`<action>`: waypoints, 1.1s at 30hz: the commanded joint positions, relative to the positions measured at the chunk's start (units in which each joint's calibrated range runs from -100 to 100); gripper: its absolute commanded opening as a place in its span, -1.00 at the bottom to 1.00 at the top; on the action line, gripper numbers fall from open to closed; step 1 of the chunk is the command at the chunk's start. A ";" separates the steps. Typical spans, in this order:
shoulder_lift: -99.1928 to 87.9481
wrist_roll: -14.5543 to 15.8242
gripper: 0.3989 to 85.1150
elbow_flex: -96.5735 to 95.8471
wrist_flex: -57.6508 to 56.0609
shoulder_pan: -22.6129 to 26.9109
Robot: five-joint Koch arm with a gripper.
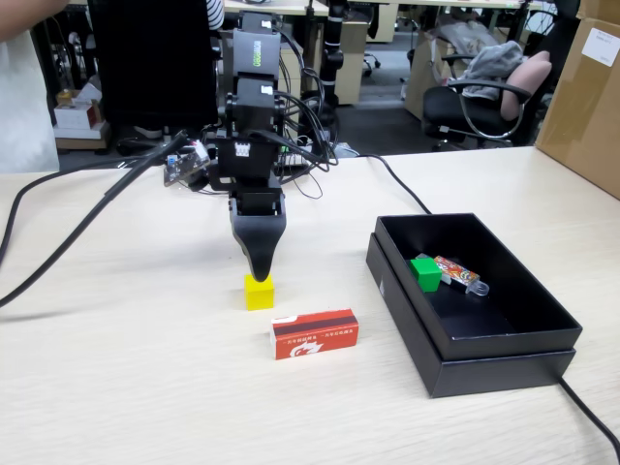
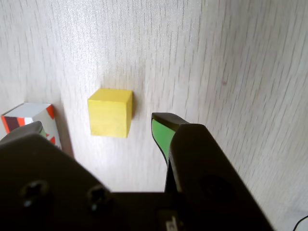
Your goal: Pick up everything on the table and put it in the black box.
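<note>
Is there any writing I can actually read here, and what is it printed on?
Red-and-white carton: white characters along its front, too small to read.
Robot arm: pale marking on the upper segment and a white emblem lower down, both too blurred to read.
Cardboard carton: white label, unreadable.
Orange-patterned stick: print too small.
Nothing is legible.

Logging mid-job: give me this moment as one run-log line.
pincer: open, above yellow cube, not gripping | red-and-white carton: on table | green cube: in black box
</note>
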 commanded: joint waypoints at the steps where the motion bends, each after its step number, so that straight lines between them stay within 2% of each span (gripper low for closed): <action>1: 1.95 0.15 0.03 4.37 1.42 0.15; 12: 11.48 0.15 0.01 6.27 5.31 0.63; 14: 11.70 0.15 -0.08 6.45 5.31 0.68; 17: 12.05 0.05 -0.36 7.09 5.31 0.54; 22: 12.51 -0.05 -0.47 7.18 6.00 0.68; 25: 12.51 0.39 -0.86 7.45 6.87 0.59; 26: 12.51 0.44 -0.92 7.45 7.30 0.54; 33: 7.12 0.63 -0.92 7.72 4.19 1.07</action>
